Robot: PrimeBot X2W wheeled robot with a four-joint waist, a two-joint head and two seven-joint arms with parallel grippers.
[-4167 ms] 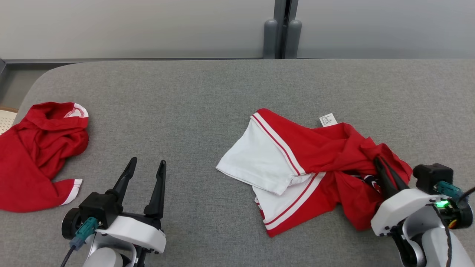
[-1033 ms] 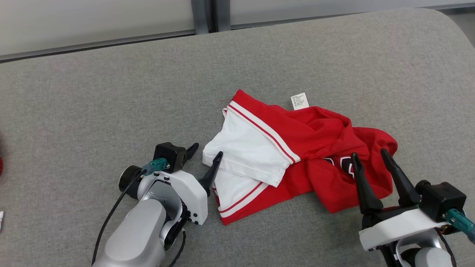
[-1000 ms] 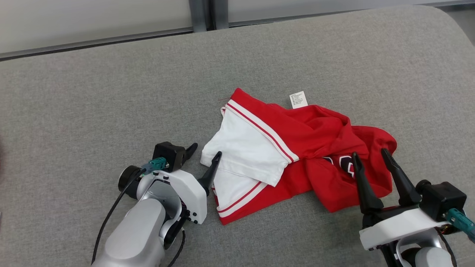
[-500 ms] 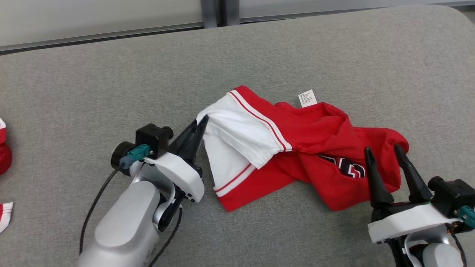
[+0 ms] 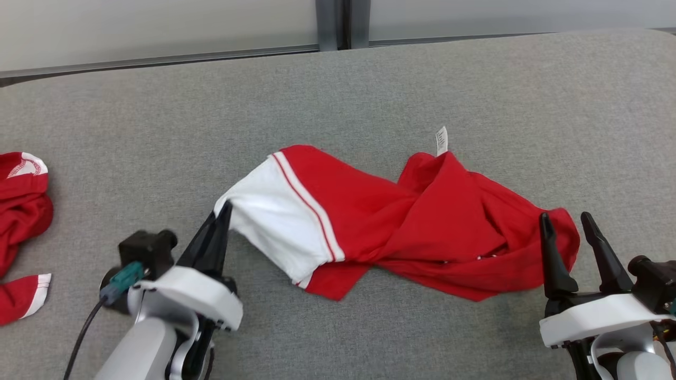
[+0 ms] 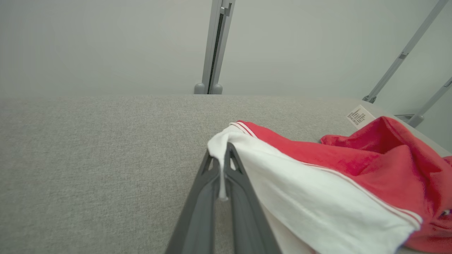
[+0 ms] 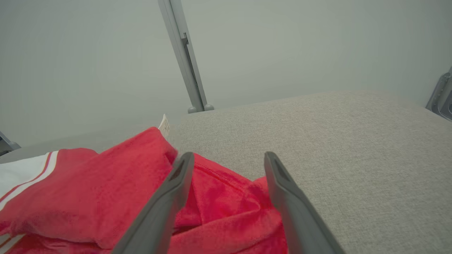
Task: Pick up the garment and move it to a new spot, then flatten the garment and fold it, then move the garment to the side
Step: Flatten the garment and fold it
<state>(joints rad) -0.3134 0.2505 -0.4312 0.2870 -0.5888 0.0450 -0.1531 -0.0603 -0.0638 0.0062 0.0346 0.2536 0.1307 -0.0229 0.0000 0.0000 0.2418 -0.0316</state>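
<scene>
While pinched at one white corner, stretched left to right across the middle of the grey woven-fabric surface (image 5: 158,132): red jersey garment with a white striped panel (image 5: 412,221), twisted midway and crumpled at the right end. Clamped tight on that white corner, at the lower left: dark two-fingered left hand (image 5: 226,207). Standing up at the far edge of the red cloth: small white care label (image 5: 441,141). Spread wide and holding nothing, tips at the crumpled right end, contact unclear: right hand (image 5: 564,216). Bunched at the surface's left edge, well apart: second red garment with white trim (image 5: 24,206).
</scene>
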